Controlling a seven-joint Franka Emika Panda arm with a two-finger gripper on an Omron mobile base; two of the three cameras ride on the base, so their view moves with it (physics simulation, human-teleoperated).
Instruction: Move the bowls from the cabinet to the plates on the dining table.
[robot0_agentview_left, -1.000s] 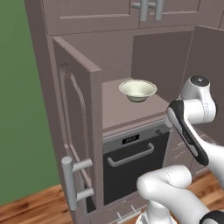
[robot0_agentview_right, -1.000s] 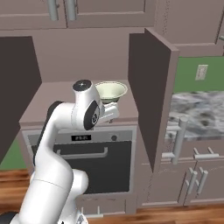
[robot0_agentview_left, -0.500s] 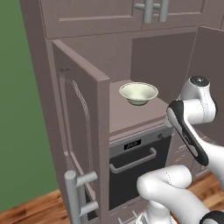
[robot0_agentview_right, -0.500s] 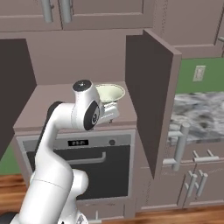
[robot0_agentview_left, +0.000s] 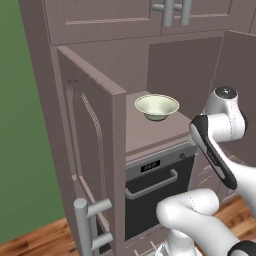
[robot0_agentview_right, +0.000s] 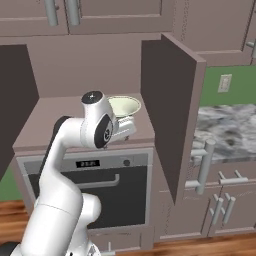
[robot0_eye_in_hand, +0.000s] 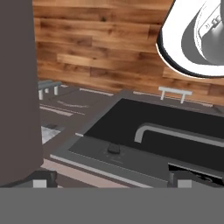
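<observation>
White arm's hand (robot0_eye_in_hand: 112, 181) wide open, empty, facing oven front (robot0_eye_in_hand: 144, 144).

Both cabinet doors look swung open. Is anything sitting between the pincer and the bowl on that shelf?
Nothing visible. The bowl sits alone on the cabinet shelf above the oven, with both doors swung wide. The open pincer is just in front of the bowl, pointing down at the oven.

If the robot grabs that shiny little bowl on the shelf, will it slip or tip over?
Probably a bit slippery: the bowl looks smooth and glossy. It narrows to a small base under a wide rim, so a sideways push might rock or slide it on the cabinet shelf. It looks stiff, so it likely won't bend, but might chip if dropped.
</observation>
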